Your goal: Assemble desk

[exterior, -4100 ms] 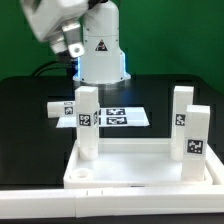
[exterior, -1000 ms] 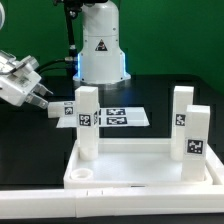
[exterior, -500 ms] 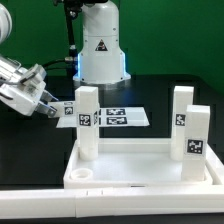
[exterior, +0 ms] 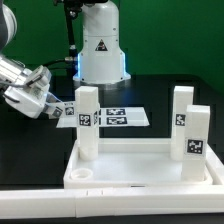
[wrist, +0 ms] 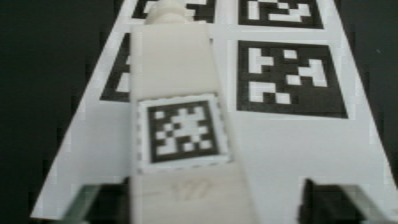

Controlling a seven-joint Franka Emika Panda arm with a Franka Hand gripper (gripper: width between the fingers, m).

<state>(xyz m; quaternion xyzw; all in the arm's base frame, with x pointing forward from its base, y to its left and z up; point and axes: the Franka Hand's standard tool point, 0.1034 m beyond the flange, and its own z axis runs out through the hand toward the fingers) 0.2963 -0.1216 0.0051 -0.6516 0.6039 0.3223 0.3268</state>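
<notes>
My claw [exterior: 50,108]: middle left of the exterior view, fingers spread either side of a loose leg [wrist: 178,120], not gripping it.
Loose leg: lying on the marker board [exterior: 125,117].
Desk top [exterior: 140,170]: lower centre on the black worktop [exterior: 30,150], three legs standing in its corners.

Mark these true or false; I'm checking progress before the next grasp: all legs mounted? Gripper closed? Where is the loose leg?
1. The loose leg lies on the marker board. True.
2. The gripper is shut on that leg. False: its fingers stand apart, one on either side of the leg.
3. The desk top has upright legs at all four corners. False: the near corner on the exterior view's left shows only an empty hole.
4. The gripper is at the exterior view's left. True.
</notes>
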